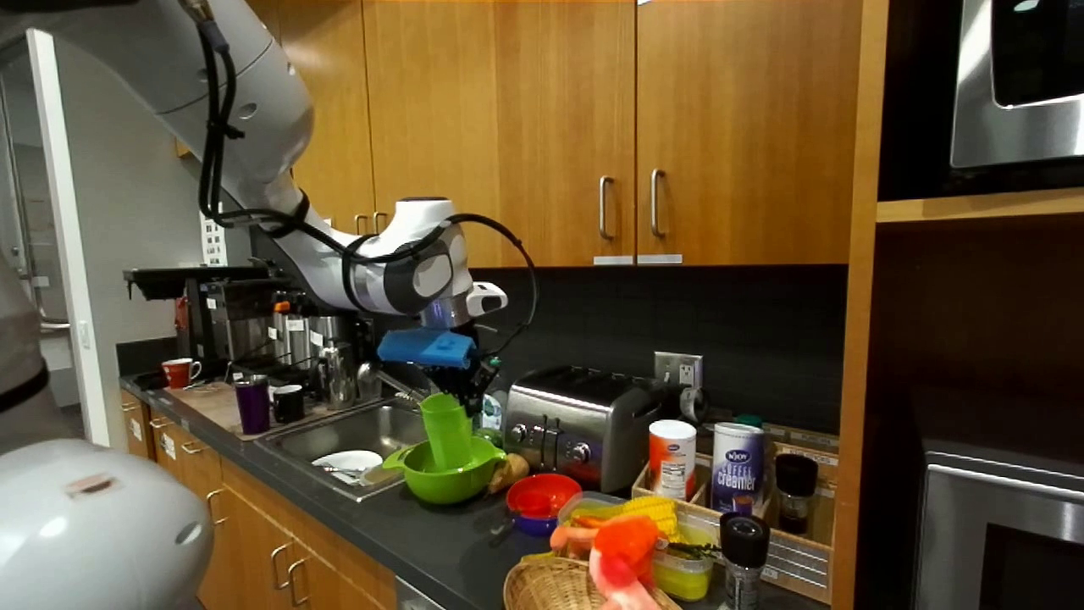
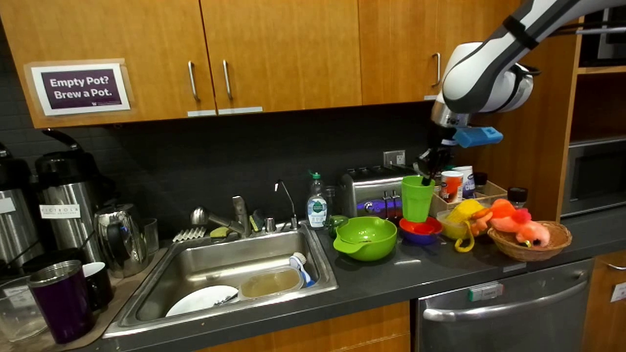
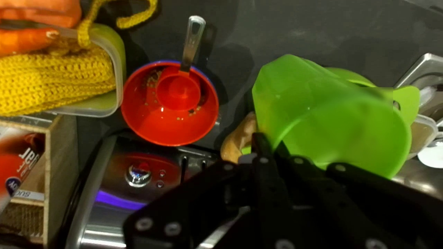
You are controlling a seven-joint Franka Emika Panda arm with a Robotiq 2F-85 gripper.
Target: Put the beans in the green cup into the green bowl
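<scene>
A: Entry one: your black two-fingered tool (image 3: 271,143). State?

B: Drawn together, clamped on the wall, at the rim, of your lime-green tapered plastic cup (image 2: 417,199).

A: Entry two: that cup. Position?

B: You have it aloft, mouth up, leaning slightly, over the dark grey surface (image 2: 381,274). In an exterior view a narrow gap parts it from your wide lime-green plastic bowl (image 2: 368,251), and its base overlaps the rim of a round red dish (image 2: 428,229); in the wrist view it lies apart from that dish and overlaps the bowl. Whether it hangs directly above the bowl, I cannot tell you. Contents: blurred.

A: Entry three: the bowl.

B: Upright on your surface, between the stainless-steel sink (image 2: 205,262) and the red dish. A few brownish marks (image 2: 366,241) inside, too small for me to name.

A: Entry four: the red dish.

B: Nested in a blue bowl (image 2: 419,238). Within: one red measuring scoop (image 3: 178,91) with a grey handle, small pale bits (image 3: 151,81) beside it.

A: Remaining items before you?

B: One stainless-steel toaster (image 1: 567,417), behind the bowl and dish. One clear plastic tub (image 3: 118,83), holding a yellow crocheted piece (image 3: 52,79). One woven wicker basket (image 2: 530,250), bearing an orange-and-pink plush toy (image 2: 506,216). One white plate (image 2: 195,300), in the sink. One soap bottle (image 2: 317,208), green cap, at the sink's back corner.
</scene>
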